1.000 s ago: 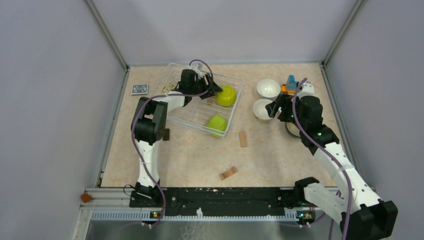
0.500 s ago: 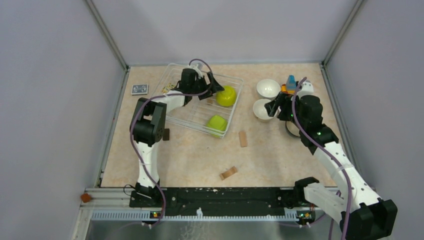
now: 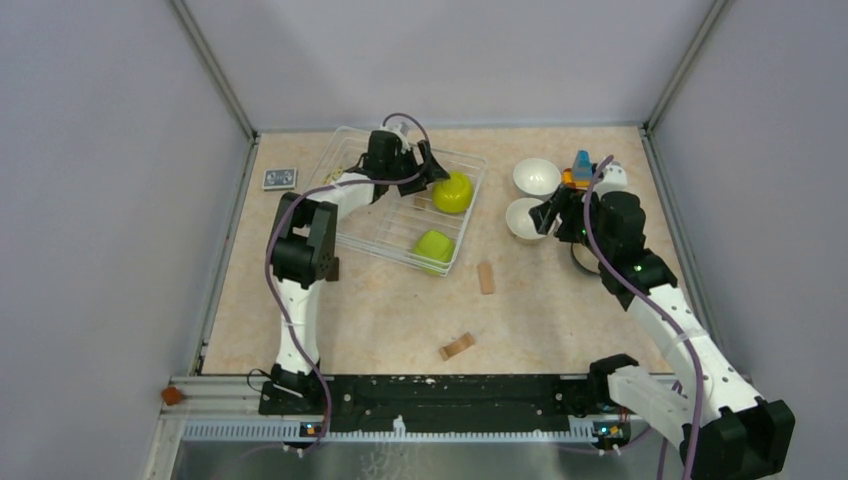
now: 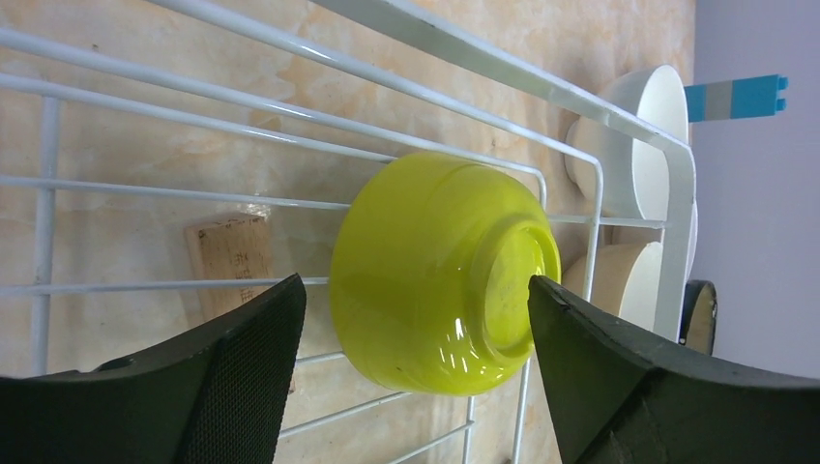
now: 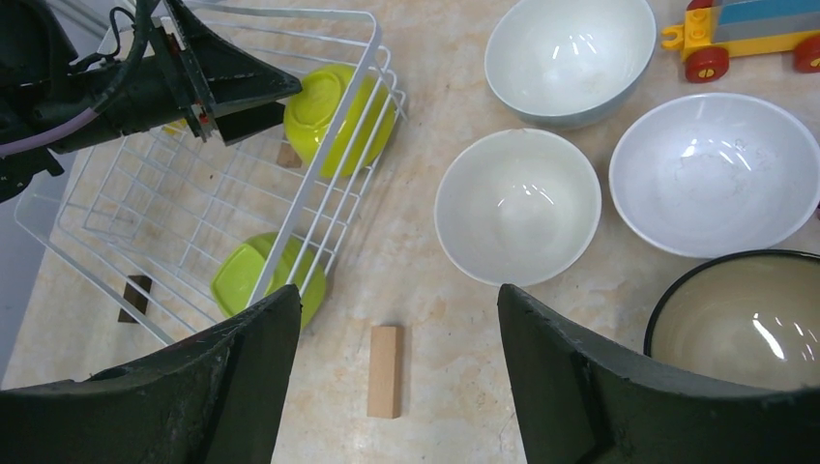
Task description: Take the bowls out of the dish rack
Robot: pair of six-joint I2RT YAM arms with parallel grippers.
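The wire dish rack (image 3: pixel 375 225) stands at the back left of the table. Two lime green bowls are in it: one (image 3: pixel 452 191) tipped on its side against the far right wall, one (image 3: pixel 434 246) upside down at the near corner. My left gripper (image 3: pixel 428 170) is open inside the rack. The tipped bowl (image 4: pixel 435 271) sits between its fingers; the left finger stands clear of it and the right one is at its foot. My right gripper (image 5: pixel 396 300) hangs open and empty over the table beside several unloaded bowls: white ones (image 5: pixel 517 203) (image 5: pixel 569 53) (image 5: pixel 714 169) and a dark-rimmed one (image 5: pixel 740 324).
A toy car of bricks (image 3: pixel 580 165) stands behind the unloaded bowls. A wood block (image 5: pixel 384 370) lies below my right gripper, and another piece (image 3: pixel 457 346) lies nearer the front. A small card (image 3: pixel 279 178) is left of the rack, with a dark block (image 3: pixel 332 268) at its near side.
My left gripper's jaws have widened around the tipped lime bowl, and the wrist has shifted slightly toward the back. The right arm has not moved.
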